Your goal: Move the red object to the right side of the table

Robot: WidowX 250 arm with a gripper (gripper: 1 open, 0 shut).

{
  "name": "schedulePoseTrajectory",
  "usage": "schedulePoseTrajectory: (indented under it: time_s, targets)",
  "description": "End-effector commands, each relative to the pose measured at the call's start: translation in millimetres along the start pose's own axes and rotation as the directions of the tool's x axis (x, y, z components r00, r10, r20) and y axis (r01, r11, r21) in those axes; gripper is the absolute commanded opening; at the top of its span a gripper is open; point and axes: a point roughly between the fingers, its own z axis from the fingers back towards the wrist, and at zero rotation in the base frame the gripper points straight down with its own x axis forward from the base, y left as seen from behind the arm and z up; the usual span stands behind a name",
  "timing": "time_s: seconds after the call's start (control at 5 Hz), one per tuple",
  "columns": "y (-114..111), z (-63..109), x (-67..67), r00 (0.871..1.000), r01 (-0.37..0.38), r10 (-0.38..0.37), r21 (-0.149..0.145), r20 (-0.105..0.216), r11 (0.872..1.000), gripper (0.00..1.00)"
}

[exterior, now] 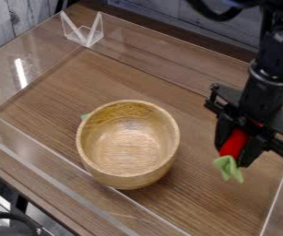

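Observation:
The red object (pixel 233 145) is a small glossy red toy fruit with a light green leafy end (pixel 229 167) hanging down. My gripper (pixel 239 143) is shut on it, fingers either side, above the right part of the dark wood-grain table (pixel 119 78). The leafy tip is close to the tabletop; whether it touches is unclear. The black arm rises from the gripper toward the upper right.
A round light wooden bowl (pixel 129 142) stands left of the gripper, near the front. Something small and green (pixel 85 117) peeks out behind the bowl's left rim. Low clear acrylic walls (pixel 57 189) border the table. A clear angled stand (pixel 82 29) is at the back left.

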Motion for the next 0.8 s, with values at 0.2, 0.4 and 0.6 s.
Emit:
schedulePoseTrajectory:
  time_s: [0.2,0.4,0.6]
  targets:
    - [0.4,1.9,-3.8,0.997,-0.036,0.038,-0.029,0.072,0.999,0.0]
    - [-4.6,-11.7,-3.7,0.997,-0.042,0.044,-0.032,0.071,0.999,0.0]
    - [-4.8,-14.6,-7.1,0.997,-0.032,0.034,-0.036,0.069,0.999,0.0]
